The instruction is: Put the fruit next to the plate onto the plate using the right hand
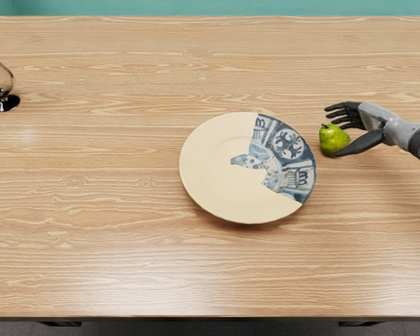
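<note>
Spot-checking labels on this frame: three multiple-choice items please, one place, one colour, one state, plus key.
1. Where is the pear relative to the plate? A) on it B) on the table just off its right rim C) off its left rim
2. Pear's colour? A) red B) green C) orange
3. Right hand? A) fist, far from pear B) lifting pear over plate C) open beside pear
Key: B, it rests on wood outside the rim; B, the skin is green; C, fingers spread, pear not lifted.
</note>
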Tool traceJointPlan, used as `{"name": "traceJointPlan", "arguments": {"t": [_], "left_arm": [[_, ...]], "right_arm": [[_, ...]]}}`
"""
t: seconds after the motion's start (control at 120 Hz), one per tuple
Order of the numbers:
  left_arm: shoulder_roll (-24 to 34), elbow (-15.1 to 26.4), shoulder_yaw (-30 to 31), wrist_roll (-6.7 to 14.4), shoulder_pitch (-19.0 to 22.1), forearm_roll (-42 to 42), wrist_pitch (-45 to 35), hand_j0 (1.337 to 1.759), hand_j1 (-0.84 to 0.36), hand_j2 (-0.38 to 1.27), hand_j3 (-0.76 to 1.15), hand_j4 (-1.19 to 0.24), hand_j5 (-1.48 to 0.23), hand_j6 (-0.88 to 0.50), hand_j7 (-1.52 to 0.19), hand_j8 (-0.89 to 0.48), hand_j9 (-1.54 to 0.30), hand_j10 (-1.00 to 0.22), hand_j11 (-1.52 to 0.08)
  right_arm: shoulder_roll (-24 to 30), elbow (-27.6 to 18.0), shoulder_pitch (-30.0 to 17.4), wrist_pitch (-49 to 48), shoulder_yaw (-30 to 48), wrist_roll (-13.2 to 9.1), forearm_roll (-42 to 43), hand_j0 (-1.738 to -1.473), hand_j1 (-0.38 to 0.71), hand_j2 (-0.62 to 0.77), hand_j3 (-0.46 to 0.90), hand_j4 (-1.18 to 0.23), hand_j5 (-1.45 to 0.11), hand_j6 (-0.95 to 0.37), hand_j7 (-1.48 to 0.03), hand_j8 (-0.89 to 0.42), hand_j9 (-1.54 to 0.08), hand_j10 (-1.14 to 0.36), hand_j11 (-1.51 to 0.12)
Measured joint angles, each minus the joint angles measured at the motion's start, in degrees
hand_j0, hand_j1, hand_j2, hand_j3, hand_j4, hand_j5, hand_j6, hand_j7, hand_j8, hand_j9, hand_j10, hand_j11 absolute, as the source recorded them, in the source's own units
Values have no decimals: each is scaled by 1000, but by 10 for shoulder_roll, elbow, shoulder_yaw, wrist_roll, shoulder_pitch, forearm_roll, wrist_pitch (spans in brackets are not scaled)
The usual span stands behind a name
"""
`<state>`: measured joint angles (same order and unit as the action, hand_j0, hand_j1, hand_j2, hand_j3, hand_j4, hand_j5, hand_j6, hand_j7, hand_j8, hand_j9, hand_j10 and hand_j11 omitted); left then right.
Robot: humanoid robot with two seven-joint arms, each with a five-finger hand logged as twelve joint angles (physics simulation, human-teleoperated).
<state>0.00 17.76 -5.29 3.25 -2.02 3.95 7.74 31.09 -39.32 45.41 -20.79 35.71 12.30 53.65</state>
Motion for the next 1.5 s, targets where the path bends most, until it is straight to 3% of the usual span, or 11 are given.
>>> {"name": "traceJointPlan", "arguments": {"t": [0.342, 0.625, 0.7, 0.842, 1.025, 1.083, 1.092, 1.317, 1.325, 1.392, 1.5], "left_arm": [[0, 0, 0, 0, 0, 0, 0, 1658, 346, 0, 0, -2, -3, -2, -3, -2, -3, -2, -3], [0, 0, 0, 0, 0, 0, 0, 1658, 346, 0, 0, -2, -3, -2, -3, -2, -3, -2, -3], [0, 0, 0, 0, 0, 0, 0, 1658, 346, 0, 0, -2, -3, -2, -3, -2, -3, -2, -3], [0, 0, 0, 0, 0, 0, 0, 1658, 346, 0, 0, -2, -3, -2, -3, -2, -3, -2, -3], [0, 0, 0, 0, 0, 0, 0, 1658, 346, 0, 0, -2, -3, -2, -3, -2, -3, -2, -3], [0, 0, 0, 0, 0, 0, 0, 1658, 346, 0, 0, -2, -3, -2, -3, -2, -3, -2, -3], [0, 0, 0, 0, 0, 0, 0, 1658, 346, 0, 0, -2, -3, -2, -3, -2, -3, -2, -3], [0, 0, 0, 0, 0, 0, 0, 1658, 346, 0, 0, -2, -3, -2, -3, -2, -3, -2, -3], [0, 0, 0, 0, 0, 0, 0, 1658, 346, 0, 0, -2, -3, -2, -3, -2, -3, -2, -3], [0, 0, 0, 0, 0, 0, 0, 1658, 346, 0, 0, -2, -3, -2, -3, -2, -3, -2, -3], [0, 0, 0, 0, 0, 0, 0, 1658, 346, 0, 0, -2, -3, -2, -3, -2, -3, -2, -3]], "right_arm": [[-27, 18, 0, 22, -13, -1, 0, -1658, 29, -60, 0, -319, -412, -320, -412, -319, -412, -318, -412], [-28, 19, 1, 23, -31, -1, -1, -1658, 178, -80, 0, -460, -566, -453, -578, -421, -576, -405, -578], [-28, 19, 1, 22, -32, -1, -1, -1657, 202, -59, 0, -496, -620, -491, -628, -399, -630, -386, -636], [-28, 17, 4, 21, -40, -1, -1, -1654, 239, -4, 0, -573, -700, -438, -719, -347, -711, -339, -733], [-27, 14, 12, 18, -46, -1, 0, -1654, 229, 155, 0, -630, -787, -515, -801, -411, -794, -365, -813], [-27, 13, 15, 16, -47, -2, 0, -1654, 217, 138, 0, -642, -814, -531, -822, -424, -817, -379, -831], [-26, 13, 16, 16, -47, -2, 0, -1654, 215, 222, -1, -646, -815, -530, -825, -422, -816, -378, -830], [-22, 11, 21, 10, -47, -2, -1, -1652, 214, 172, -1, -672, -871, -568, -870, -426, -870, -377, -858], [-22, 11, 22, 10, -47, -2, -1, -1653, 218, 240, -1, -674, -869, -567, -871, -426, -868, -379, -856], [-20, 8, 23, 7, -47, -3, -3, -1653, 220, 200, -1, -677, -878, -581, -878, -424, -880, -374, -862], [-11, -1, 25, 2, -47, -3, -11, -1653, 236, 247, -1, -682, -885, -598, -885, -425, -891, -363, -860]]}}
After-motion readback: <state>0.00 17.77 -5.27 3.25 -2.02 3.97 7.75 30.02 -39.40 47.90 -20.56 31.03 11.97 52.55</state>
